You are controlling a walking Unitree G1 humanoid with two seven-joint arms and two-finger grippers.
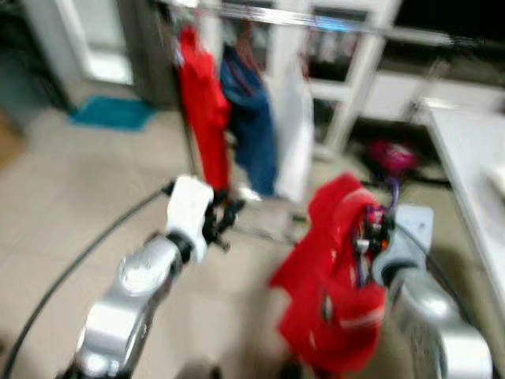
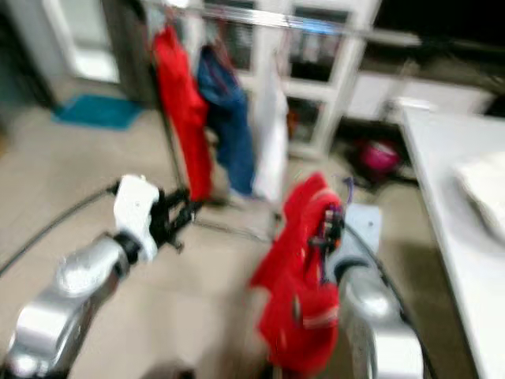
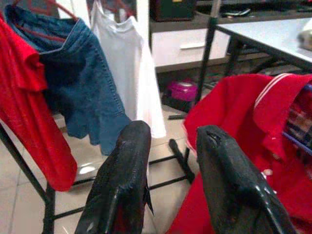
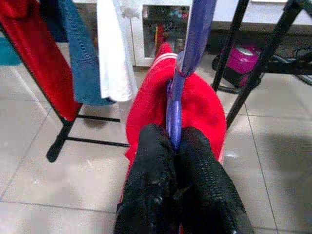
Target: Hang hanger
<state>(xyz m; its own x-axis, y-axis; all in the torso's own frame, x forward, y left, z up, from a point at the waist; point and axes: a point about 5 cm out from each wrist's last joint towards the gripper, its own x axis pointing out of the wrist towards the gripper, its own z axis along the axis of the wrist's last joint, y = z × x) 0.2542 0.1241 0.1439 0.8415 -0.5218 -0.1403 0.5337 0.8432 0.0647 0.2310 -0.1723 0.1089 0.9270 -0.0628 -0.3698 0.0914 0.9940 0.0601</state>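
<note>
We see the right gripper (image 4: 174, 146) clenched on a purple hanger (image 4: 187, 63) carrying a red polo shirt (image 1: 335, 276), held short of the clothes rack (image 1: 339, 25). The left gripper (image 3: 170, 161) hovers released, fingers apart. A red garment (image 1: 203, 103), denim shorts (image 3: 80, 83) and white top (image 3: 129, 73) hang on the rack.

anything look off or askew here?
Nothing is spilled or damaged. The red polo shirt on the purple hanger hangs bunched from the right gripper, short of the clothes rack. Both eye views are motion-blurred.
</note>
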